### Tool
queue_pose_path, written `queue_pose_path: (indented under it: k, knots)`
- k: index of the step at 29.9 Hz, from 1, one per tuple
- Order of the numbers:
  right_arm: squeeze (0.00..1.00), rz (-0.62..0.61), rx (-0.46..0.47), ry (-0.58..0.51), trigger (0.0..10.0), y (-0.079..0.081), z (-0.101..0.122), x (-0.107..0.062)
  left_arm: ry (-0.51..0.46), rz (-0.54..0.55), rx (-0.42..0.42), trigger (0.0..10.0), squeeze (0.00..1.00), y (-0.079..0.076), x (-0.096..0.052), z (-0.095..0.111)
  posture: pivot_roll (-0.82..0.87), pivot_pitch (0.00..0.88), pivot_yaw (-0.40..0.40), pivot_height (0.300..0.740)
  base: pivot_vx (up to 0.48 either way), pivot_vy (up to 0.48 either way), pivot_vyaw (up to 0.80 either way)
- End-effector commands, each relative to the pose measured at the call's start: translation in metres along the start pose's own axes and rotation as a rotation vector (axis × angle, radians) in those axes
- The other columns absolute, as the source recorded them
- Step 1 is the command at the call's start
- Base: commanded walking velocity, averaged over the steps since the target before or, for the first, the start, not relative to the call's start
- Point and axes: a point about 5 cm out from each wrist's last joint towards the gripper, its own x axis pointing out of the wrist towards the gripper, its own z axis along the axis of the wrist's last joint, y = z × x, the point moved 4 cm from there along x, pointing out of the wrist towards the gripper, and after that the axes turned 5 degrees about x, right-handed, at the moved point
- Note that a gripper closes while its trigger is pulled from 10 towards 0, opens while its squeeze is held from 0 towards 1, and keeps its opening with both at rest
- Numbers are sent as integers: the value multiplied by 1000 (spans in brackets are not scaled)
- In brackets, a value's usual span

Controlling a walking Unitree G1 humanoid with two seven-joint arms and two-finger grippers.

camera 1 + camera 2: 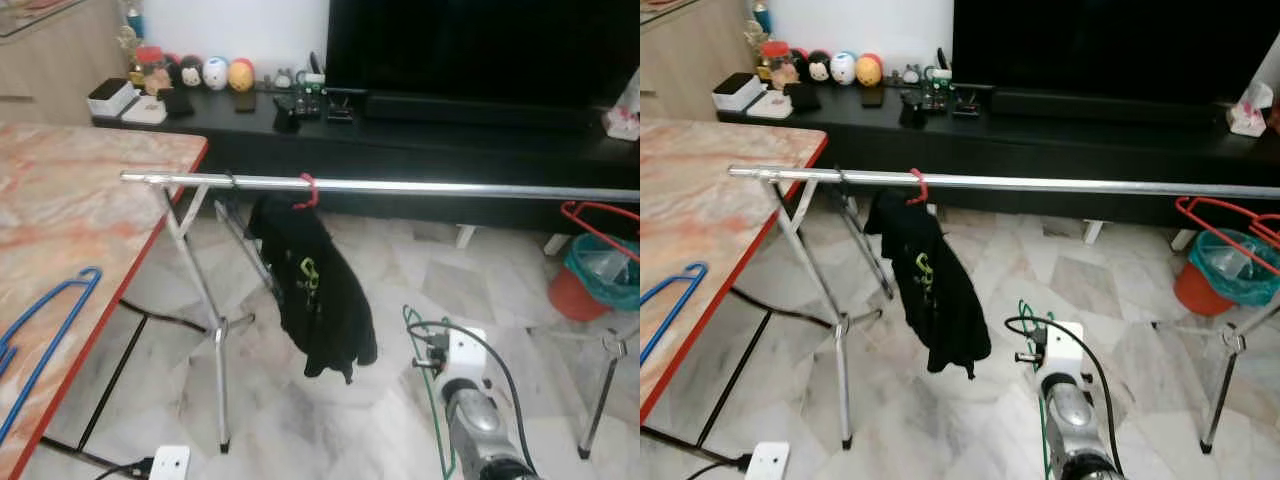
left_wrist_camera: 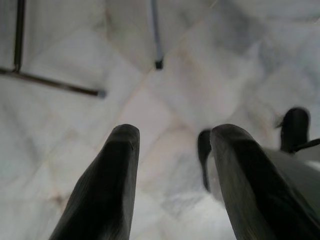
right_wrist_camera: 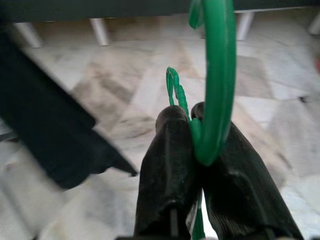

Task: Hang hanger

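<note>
Floor (image 1: 380,280): pale marble tiles under a metal rail (image 1: 420,187).
Right gripper (image 3: 197,125): fingers clamped tight on a green hanger (image 3: 217,75).
Left gripper (image 2: 172,145): fingers spread apart, holding nothing.

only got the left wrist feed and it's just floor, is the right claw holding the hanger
observer: yes, the right claw is shut on the green hanger.
operator: where's the rail
observer: the rail runs across ahead of the robot; the green hanger is low in front of it, not yet on it.
operator: anything on the rail
observer: a black garment hangs from a red hanger, left of the rail's middle.
</note>
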Motion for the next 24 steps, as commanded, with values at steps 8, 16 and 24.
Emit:
queue_pose_path:
  k: [8,16,24]
  knots:
    - [0,-38,17,-44,10000,-3,10,2,5,-5,9,10000,0,-1,-1,-2,21,28,-32,740,322,0,0]
    - [0,-64,22,-121,10000,-5,30,6,12,-6,19,10000,0,-2,-1,-4,17,37,-31,740,272,0,0]
    - [0,-67,-7,-236,10000,-7,62,11,8,-6,28,10000,0,-1,-1,-4,18,42,-29,740,0,0,0]
